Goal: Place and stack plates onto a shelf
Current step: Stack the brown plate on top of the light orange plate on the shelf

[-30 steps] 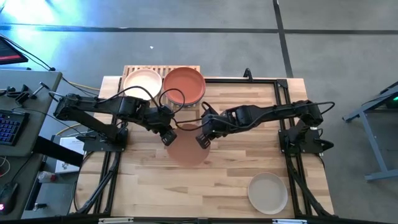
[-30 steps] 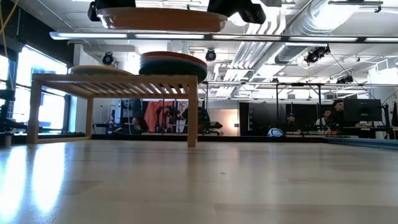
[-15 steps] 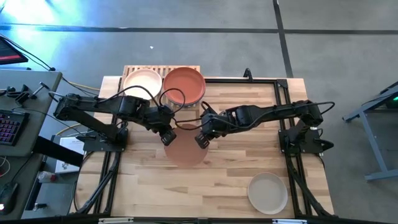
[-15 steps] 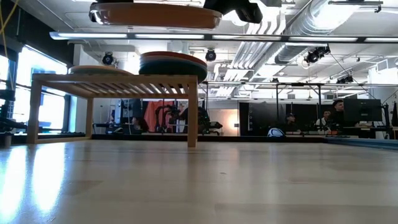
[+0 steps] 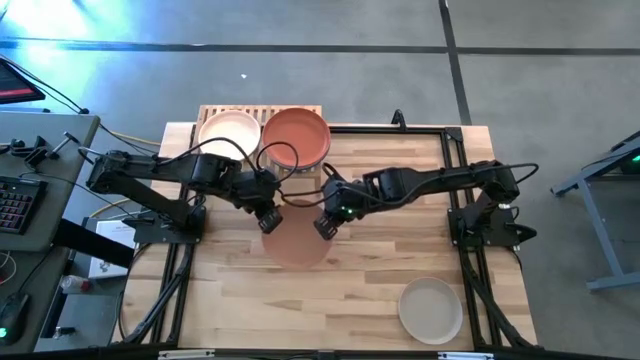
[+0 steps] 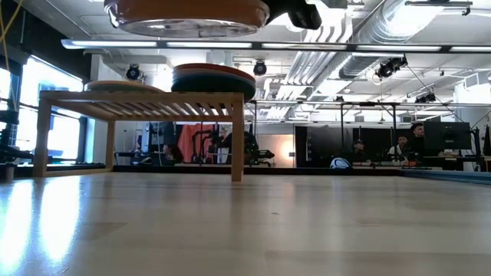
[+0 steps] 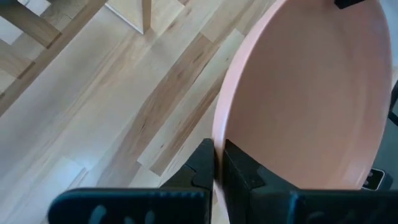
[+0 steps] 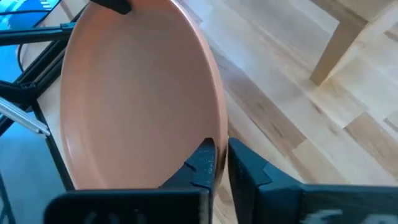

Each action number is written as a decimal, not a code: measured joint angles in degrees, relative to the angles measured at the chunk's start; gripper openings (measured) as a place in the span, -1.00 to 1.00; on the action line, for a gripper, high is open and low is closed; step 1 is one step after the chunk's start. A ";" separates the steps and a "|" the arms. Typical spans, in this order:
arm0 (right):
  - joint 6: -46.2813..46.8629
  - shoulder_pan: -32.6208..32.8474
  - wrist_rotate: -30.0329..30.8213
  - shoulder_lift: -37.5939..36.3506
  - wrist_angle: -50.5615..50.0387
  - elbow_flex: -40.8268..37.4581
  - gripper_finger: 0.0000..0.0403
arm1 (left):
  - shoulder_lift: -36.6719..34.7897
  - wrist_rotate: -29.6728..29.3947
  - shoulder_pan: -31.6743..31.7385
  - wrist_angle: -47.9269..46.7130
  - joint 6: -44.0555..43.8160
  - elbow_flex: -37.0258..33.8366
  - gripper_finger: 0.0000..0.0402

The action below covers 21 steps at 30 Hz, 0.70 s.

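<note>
A peach plate (image 5: 297,238) hangs in the air over the middle of the table, between my two grippers. My left gripper (image 5: 268,219) is shut on its left rim and my right gripper (image 5: 327,226) on its right rim. In the low view the plate (image 6: 188,11) shows from below, well above the shelf (image 6: 142,102). The light-wood shelf (image 5: 254,110) stands at the far edge. On it rest a pale beige plate (image 5: 229,132) and a stack topped by a terracotta plate (image 5: 296,137). Another beige plate (image 5: 431,308) lies flat near the table's near right corner. My left gripper pinches the plate's left rim (image 7: 217,134) between its two fingers, one above the rim and one under it, pointing steeply down from the table's left. The plate is lifted clear and about level. My right gripper pinches the opposite rim (image 8: 222,134) the same way, pointing steeply down from the right.
A black frame (image 5: 452,150) runs around the table's right side, with the arm bases at the left and right edges. Bare wood lies under the plate and along the near edge. A desk with a keyboard (image 5: 12,205) stands beyond the table's left edge.
Both grippers have stayed at about the same height, keeping their hold. The peach plate is still about as high above the table and the shelf, staying about level. In the low view more of its underside shows now.
</note>
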 joint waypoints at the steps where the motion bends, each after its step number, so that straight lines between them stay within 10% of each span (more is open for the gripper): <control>1: -0.41 0.02 0.17 0.00 0.10 0.00 -0.89 | 0.00 0.04 0.02 -0.26 0.01 0.00 -0.98; 21: -12.49 -7.77 -2.93 -3.60 -5.00 5.38 -0.42 | -0.59 2.18 7.58 -6.60 -0.32 0.00 -0.99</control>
